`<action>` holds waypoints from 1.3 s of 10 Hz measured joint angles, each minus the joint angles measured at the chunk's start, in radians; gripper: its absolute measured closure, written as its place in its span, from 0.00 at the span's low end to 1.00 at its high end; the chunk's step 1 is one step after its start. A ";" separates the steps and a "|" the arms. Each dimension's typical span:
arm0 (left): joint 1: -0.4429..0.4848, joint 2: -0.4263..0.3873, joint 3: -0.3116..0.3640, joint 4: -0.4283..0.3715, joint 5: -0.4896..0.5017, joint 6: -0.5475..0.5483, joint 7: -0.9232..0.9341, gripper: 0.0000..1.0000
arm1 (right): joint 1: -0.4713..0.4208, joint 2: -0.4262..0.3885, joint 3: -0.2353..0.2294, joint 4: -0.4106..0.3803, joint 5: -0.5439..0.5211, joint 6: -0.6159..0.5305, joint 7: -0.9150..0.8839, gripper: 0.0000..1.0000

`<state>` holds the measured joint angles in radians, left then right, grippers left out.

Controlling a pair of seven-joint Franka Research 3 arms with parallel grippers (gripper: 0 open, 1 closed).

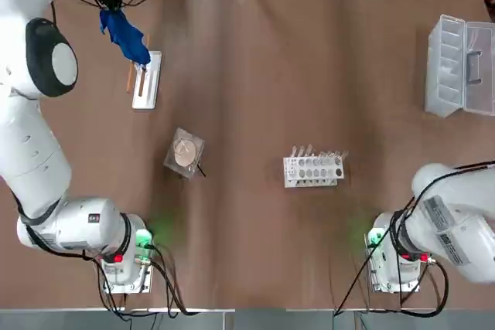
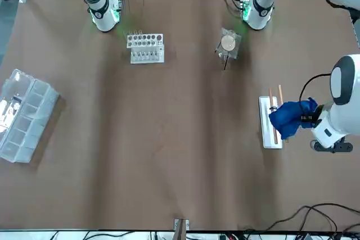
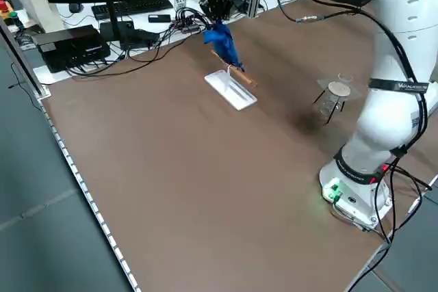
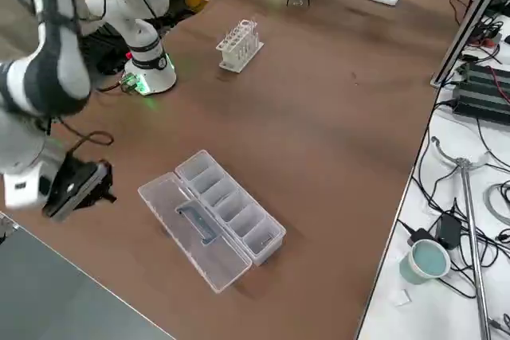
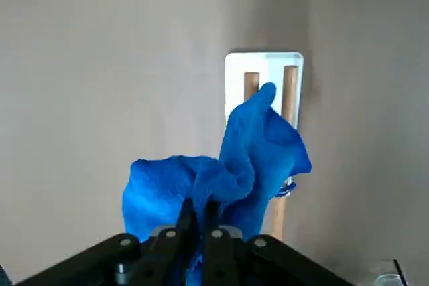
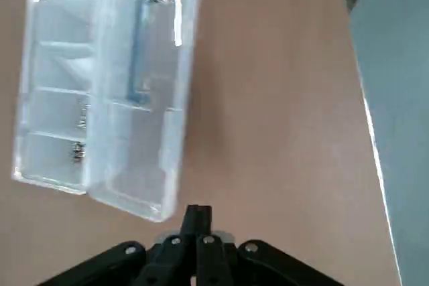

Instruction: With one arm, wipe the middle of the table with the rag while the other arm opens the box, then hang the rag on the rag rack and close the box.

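Pinched in the left gripper [image 5: 198, 222], the soft, folded blue rag [image 5: 221, 165] hangs over the rag rack's [image 1: 147, 80] wooden rods near the table's [image 1: 255, 98] far-left corner. The right wrist and right side views show the right gripper [image 6: 198, 222], empty with fingers pressed together, beside the opened translucent box [image 6: 100, 85] at the right edge.

Two glossy white arms [image 1: 31, 144] with rounded shells, dark grey joint discs and black seams. Green lights glowing at both bases [image 1: 143, 239]. Black cables looping around bases. Black grippers [image 5: 198, 222].
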<state>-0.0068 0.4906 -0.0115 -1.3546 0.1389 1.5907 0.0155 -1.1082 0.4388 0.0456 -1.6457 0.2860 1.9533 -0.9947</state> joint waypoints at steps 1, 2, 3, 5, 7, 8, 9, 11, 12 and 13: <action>-0.005 0.011 -0.001 -0.004 0.000 0.021 0.000 0.92 | -0.020 0.092 0.001 0.049 0.062 0.001 -0.052 0.99; -0.012 0.028 -0.003 -0.008 0.000 0.048 -0.008 0.92 | -0.025 0.176 0.002 0.097 0.098 0.003 -0.076 0.99; -0.020 0.046 -0.007 -0.009 0.000 0.075 -0.027 0.92 | -0.027 0.241 0.003 0.135 0.121 0.004 -0.085 0.99; -0.041 0.066 -0.011 -0.009 0.000 0.103 -0.082 0.92 | -0.029 0.305 0.004 0.173 0.164 0.002 -0.115 0.99; -0.053 0.074 -0.013 -0.009 0.000 0.105 -0.118 0.92 | -0.025 0.329 0.018 0.192 0.198 -0.008 -0.145 0.99; -0.051 0.081 -0.013 -0.012 0.000 0.105 -0.122 0.92 | -0.013 0.330 0.027 0.199 0.202 -0.026 -0.147 0.99; -0.045 0.090 -0.013 -0.014 -0.007 0.105 -0.126 0.92 | 0.002 0.330 0.034 0.204 0.203 -0.065 -0.147 0.99; -0.033 0.100 -0.013 -0.016 -0.031 0.105 -0.127 0.92 | 0.017 0.330 0.031 0.230 0.202 -0.135 -0.153 0.99; -0.039 0.108 -0.014 -0.017 -0.035 0.108 -0.132 0.92 | 0.018 0.330 0.032 0.247 0.202 -0.169 -0.154 0.99; -0.046 0.118 -0.015 -0.018 -0.036 0.113 -0.142 0.92 | 0.018 0.330 0.034 0.265 0.202 -0.203 -0.156 0.99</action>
<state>-0.0531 0.6091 -0.0262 -1.3725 0.1033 1.7040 -0.1269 -1.0897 0.7690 0.0797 -1.3809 0.4882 1.7500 -1.1506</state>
